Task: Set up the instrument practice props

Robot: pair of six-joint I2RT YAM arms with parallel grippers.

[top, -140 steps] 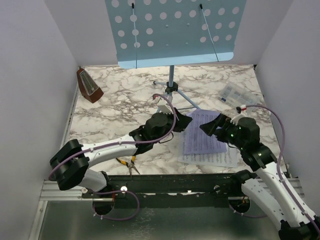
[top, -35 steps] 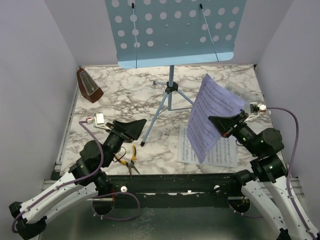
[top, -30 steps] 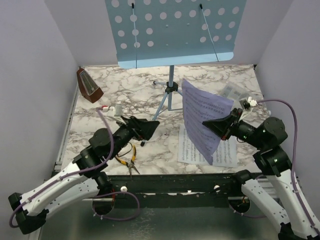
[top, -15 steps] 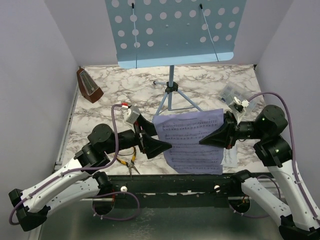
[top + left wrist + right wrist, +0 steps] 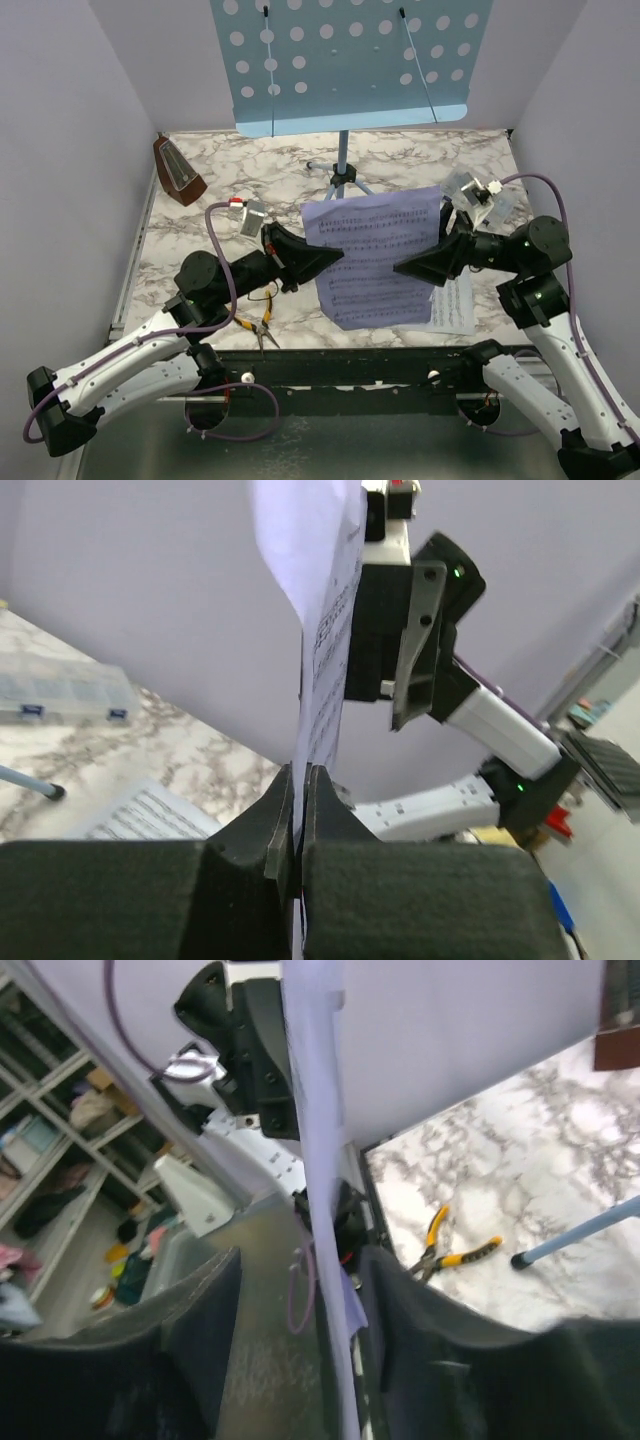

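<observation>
Left gripper [image 5: 298, 785] is clamped tight on the left edge of the sheet of music [image 5: 372, 258]; in the left wrist view I see the pads pinched together on the paper. Right gripper [image 5: 398, 268] sits at the sheet's right edge with its jaws apart; in the right wrist view the paper runs edge-on through the gap; can't tell if it brushes either finger.

Sheet hangs in the air over the near middle of the table [image 5: 240, 180], in front of the music stand [image 5: 350, 60], not on its desk.

Around it:
- second sheet [image 5: 456, 306] flat on the marble, mostly covered by the held one;
- pliers [image 5: 262, 326] at the near edge by the left arm;
- clear box [image 5: 468, 186] far right, partly behind the right wrist;
- metronome [image 5: 179, 172] in the far left corner by the wall, well apart from the rest.

Held sheet and left gripper hide most of the tripod legs from above; top of the stand's desk is cut off by the frame; print too small to read; in the right wrist view the metronome is only a brown sliver at the corner.
</observation>
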